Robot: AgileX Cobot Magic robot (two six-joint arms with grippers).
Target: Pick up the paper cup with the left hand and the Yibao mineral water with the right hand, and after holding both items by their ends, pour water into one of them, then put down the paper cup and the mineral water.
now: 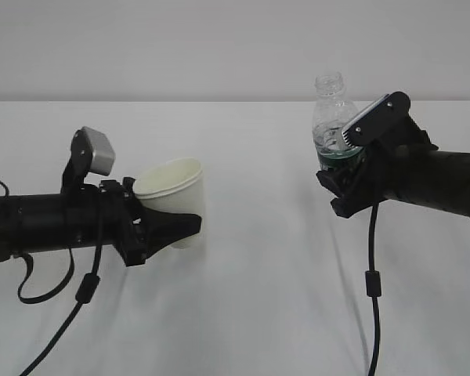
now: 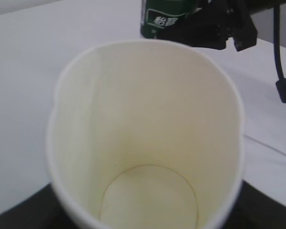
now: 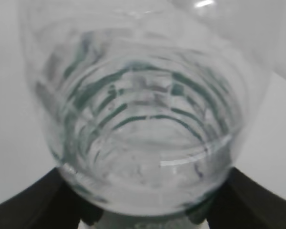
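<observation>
Outwardly, from the exterior view, both arms are held above a plain white table, well apart from each other. On the left side, the left hand reaches in horizontally and is clamped on the paper cup, its black fingers pressing the lower part of the cup's wall. That cup is lifted off the table and tilted, its rolled rim turned up and toward the left arm's grey camera module. On the right side, the right hand grips the Yibao mineral water around its dark green label band; the bottle stands close to upright in the air, its uncapped neck on top — clear ribbed plastic showing above the fingers. Black cables hang from both arms toward the table.

Seen from the left wrist, the paper cup fills nearly the whole picture, looked into from its mouth: a pale cream inside, a round bottom, no liquid visible. Dark gripper parts show only at the bottom corners, held against the cup. Beyond the rim, at the top, sit the bottle's green label and the black right hand holding it.

From the right wrist, the Yibao mineral water is close and blurred — ribbed clear walls with green tints showing through. Black gripper fingers hug it at both lower corners.
</observation>
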